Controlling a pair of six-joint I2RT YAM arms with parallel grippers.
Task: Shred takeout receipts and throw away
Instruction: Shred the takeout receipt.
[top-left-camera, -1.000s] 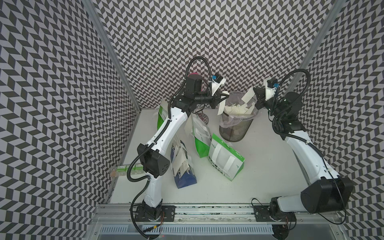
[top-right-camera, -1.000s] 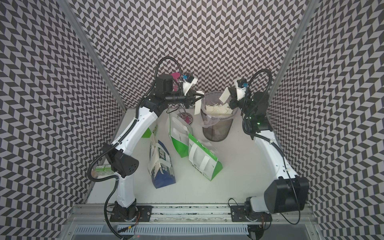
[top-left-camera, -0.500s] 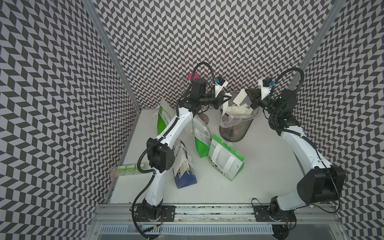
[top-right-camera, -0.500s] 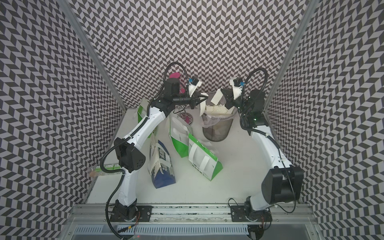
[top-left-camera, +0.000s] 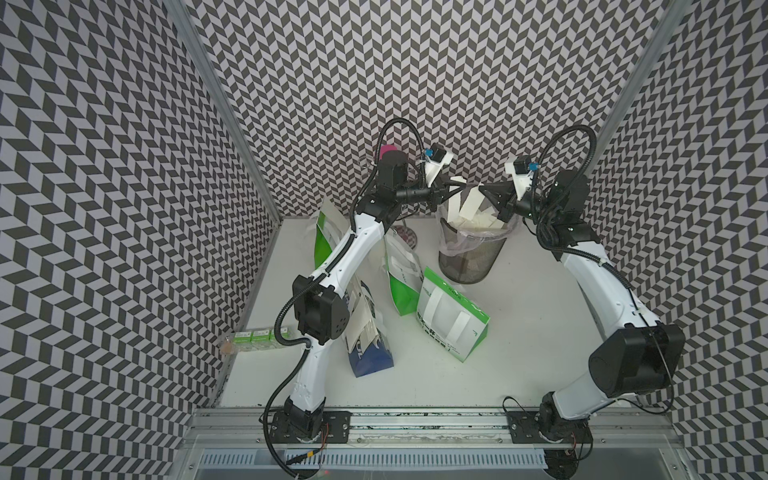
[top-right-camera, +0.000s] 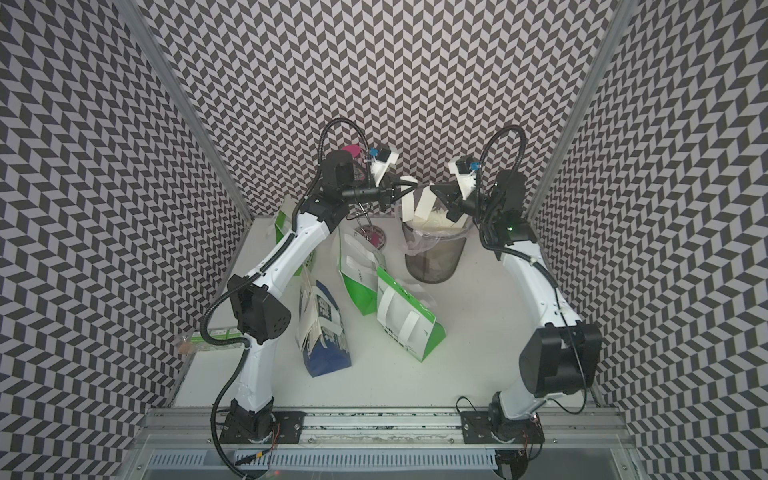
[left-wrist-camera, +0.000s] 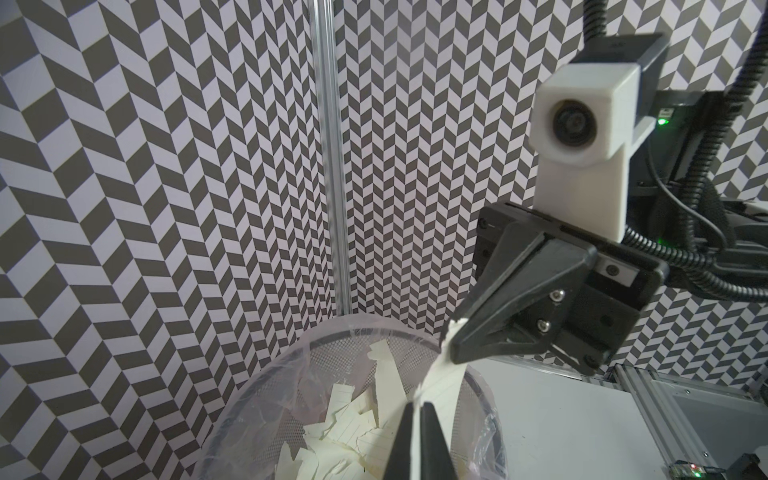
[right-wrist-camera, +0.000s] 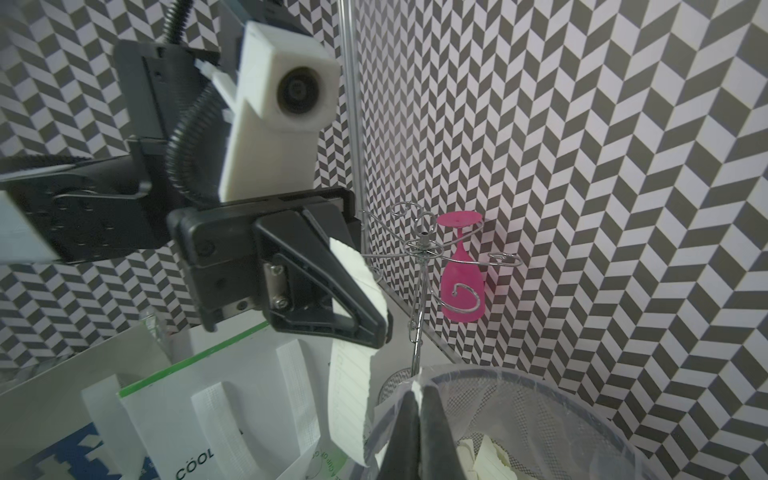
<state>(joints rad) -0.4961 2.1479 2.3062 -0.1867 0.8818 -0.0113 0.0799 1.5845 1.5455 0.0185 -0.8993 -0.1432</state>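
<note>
In a top view, paper bags (top-left-camera: 453, 320) stand and lie at centre on the surface (top-left-camera: 540, 332); their contents cannot be told. To their right, at upper centre, the lined mesh bin (top-left-camera: 469, 262) holds torn receipt pieces (top-left-camera: 478, 222). Above its rim the left hand (top-left-camera: 452, 191) is pinched tight on a hanging strip (right-wrist-camera: 349, 399). Just right of it, the right hand (top-left-camera: 484, 190) pinches a second strip (left-wrist-camera: 440, 382). Whether the two are joined is unclear.
</note>
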